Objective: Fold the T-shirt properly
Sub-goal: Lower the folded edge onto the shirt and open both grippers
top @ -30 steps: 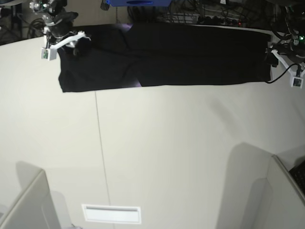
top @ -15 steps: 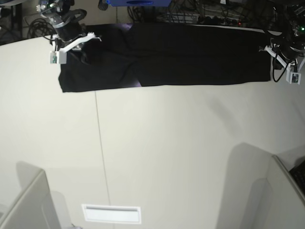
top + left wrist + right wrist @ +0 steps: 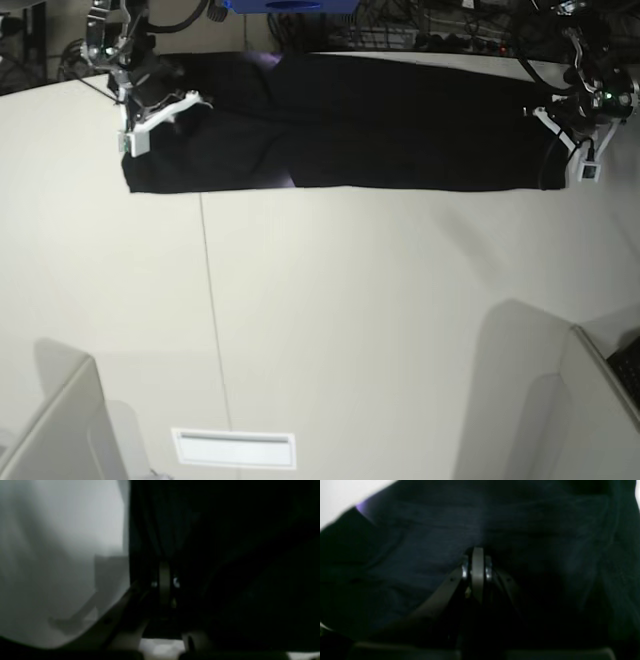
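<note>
The black T-shirt (image 3: 380,120) lies as a long folded strip along the table's far edge. A sliver of purple print (image 3: 286,179) shows at its near edge. At the strip's right end, my left gripper (image 3: 553,125) is shut on the cloth. In the left wrist view its fingertips (image 3: 165,580) are pressed together at the T-shirt's (image 3: 225,555) edge, with pale table to the left. My right gripper (image 3: 165,98) is shut on the strip's left end. The right wrist view shows it (image 3: 477,562) pinching wrinkled black T-shirt (image 3: 420,542) fabric.
The pale table (image 3: 380,320) has a seam (image 3: 210,320) running front to back. A white slotted plate (image 3: 235,448) sits near the front edge. Grey panels stand at the front left (image 3: 60,430) and front right (image 3: 590,420). Cables and a blue object (image 3: 290,5) lie behind the table.
Both grippers went from open to shut on the shirt's ends. The left arm moved inward and down to the right end of the strip. The right gripper shifted slightly right.
</note>
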Robot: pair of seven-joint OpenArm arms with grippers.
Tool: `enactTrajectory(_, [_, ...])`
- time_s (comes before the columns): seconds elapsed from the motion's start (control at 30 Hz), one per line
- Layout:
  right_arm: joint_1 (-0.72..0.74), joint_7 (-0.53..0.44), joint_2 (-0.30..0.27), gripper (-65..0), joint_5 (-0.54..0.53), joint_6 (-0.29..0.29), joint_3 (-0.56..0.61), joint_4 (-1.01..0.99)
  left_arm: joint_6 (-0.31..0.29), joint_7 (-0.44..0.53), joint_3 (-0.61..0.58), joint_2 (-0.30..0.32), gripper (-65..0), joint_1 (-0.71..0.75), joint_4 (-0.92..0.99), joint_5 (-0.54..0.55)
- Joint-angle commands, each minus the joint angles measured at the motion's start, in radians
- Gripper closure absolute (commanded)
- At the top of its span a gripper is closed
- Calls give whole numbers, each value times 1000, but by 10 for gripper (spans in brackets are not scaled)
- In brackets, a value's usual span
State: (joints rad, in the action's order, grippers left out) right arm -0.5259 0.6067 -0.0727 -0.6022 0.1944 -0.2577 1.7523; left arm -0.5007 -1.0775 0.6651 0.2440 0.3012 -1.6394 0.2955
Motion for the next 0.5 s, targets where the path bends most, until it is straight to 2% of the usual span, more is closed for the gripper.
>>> enactTrajectory(0.0, [26, -12, -19, 0, 12, -11, -4, -13, 3, -7, -1, -2, 0, -15, 6, -14])
enactTrajectory(0.13, [138, -12, -34, 0, 12, -13, -4, -107, 4, -13, -5, -15, 0, -98, 20, -15])
enactTrajectory(0.23, [221, -12, -59, 0, 12, -13, -4, -165, 10, -16, -55, -15, 0, -145, 20, -15])
enactTrajectory(0.33, [293, -8, -66, 0, 12, -14, -4, -213, 86, -16, -92, -16, 0, -175, 18, -14])
enactTrajectory(0.47, [318, -11, -68, 0, 12, -14, -4, -202, 96, -16, -90, -16, 0, -181, -25, -5])
